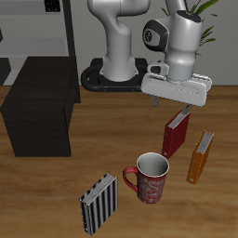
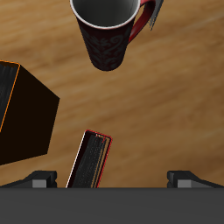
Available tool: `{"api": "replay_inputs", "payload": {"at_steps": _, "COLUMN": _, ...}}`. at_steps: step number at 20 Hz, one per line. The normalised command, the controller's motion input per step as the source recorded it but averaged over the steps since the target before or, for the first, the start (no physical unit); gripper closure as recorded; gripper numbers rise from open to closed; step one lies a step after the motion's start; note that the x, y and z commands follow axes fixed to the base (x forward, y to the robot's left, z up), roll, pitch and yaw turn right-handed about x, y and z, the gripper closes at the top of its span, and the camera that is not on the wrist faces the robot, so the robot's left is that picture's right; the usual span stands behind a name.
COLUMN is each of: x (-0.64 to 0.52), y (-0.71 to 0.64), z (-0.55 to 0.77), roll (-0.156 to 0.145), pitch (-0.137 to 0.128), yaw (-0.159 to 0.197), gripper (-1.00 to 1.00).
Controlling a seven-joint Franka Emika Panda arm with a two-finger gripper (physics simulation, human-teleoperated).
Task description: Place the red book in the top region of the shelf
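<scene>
The red book (image 1: 174, 136) stands upright on the wooden table, behind the mug (image 1: 149, 177) and to the left of the orange book (image 1: 200, 156). My gripper (image 1: 171, 109) hangs directly above the red book's top edge, open and holding nothing. In the wrist view the red book's top edge (image 2: 90, 162) lies between the two spread fingertips (image 2: 39, 179), closer to one of them and touching neither. The black box-shaped shelf (image 1: 42, 107) stands far off at the other side of the table, its flat top bare.
A dark-red patterned mug (image 2: 109, 31) stands close in front of the red book. The orange book (image 2: 22, 114) stands beside it. A black-and-white striped book (image 1: 98, 203) stands near the table's front edge. A thin-framed grey rack (image 1: 51, 28) rises behind the shelf.
</scene>
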Motion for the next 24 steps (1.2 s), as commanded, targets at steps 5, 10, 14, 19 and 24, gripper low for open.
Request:
{"api": "replay_inputs", "payload": {"at_steps": 5, "x": 0.05, "y": 0.15, "z": -0.21, "roll": 0.021, "pitch": 0.026, "yaw": -0.020, "gripper": -1.00}}
{"api": "replay_inputs", "payload": {"at_steps": 10, "x": 0.05, "y": 0.04, "z": -0.20, "roll": 0.012, "pitch": 0.028, "yaw": -0.017, "gripper": -1.00}}
{"api": "replay_inputs", "payload": {"at_steps": 14, "x": 0.03, "y": 0.05, "z": -0.18, "roll": 0.022, "pitch": 0.049, "yaw": -0.031, "gripper": -1.00}}
{"api": "replay_inputs", "payload": {"at_steps": 19, "x": -0.04, "y": 0.14, "z": -0.21, "roll": 0.066, "pitch": 0.056, "yaw": -0.027, "gripper": -1.00}}
{"api": "replay_inputs", "payload": {"at_steps": 24, "x": 0.03, "y": -0.04, "z": -0.19, "roll": 0.001, "pitch": 0.066, "yaw": -0.029, "gripper": 1.00}}
